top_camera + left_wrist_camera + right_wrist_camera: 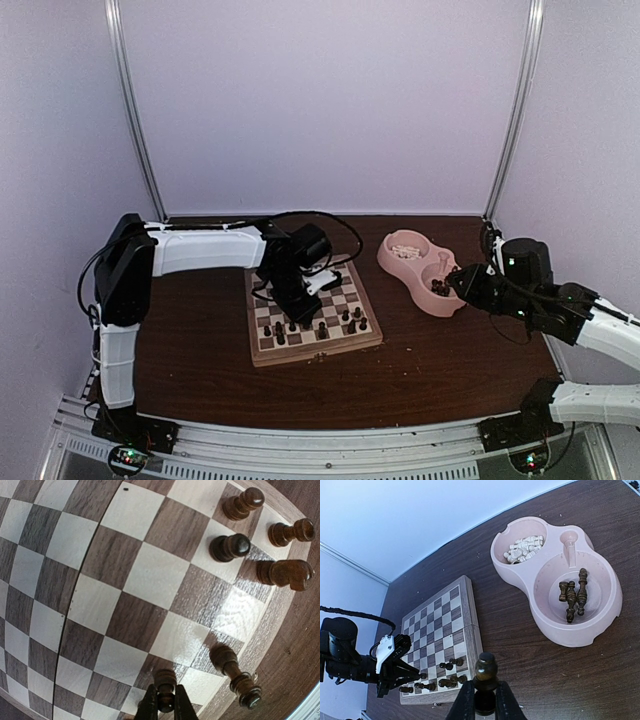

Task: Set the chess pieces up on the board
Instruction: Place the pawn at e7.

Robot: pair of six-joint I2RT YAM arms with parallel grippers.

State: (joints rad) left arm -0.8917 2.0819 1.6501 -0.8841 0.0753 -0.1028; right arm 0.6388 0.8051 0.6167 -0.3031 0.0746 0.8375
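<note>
The board (345, 292) lies mid-table, with several dark chess pieces (322, 326) standing along its near rows. My left gripper (292, 304) reaches down over those rows. In the left wrist view it (166, 706) is shut on a dark pawn (165, 680), held over a dark square near the board's (125, 580) edge; I cannot tell whether the pawn touches the square. Another dark piece (235, 672) stands just right of it. My right gripper (485, 702) is shut on a dark piece (485, 667) above bare table, near the bowl.
A pink double bowl (452, 305) sits right of the board. Its far well holds cream pieces (524, 547) and its near well holds three dark pieces (572, 597). A cable loops over the left arm above the board's far edge. Walls close in the table.
</note>
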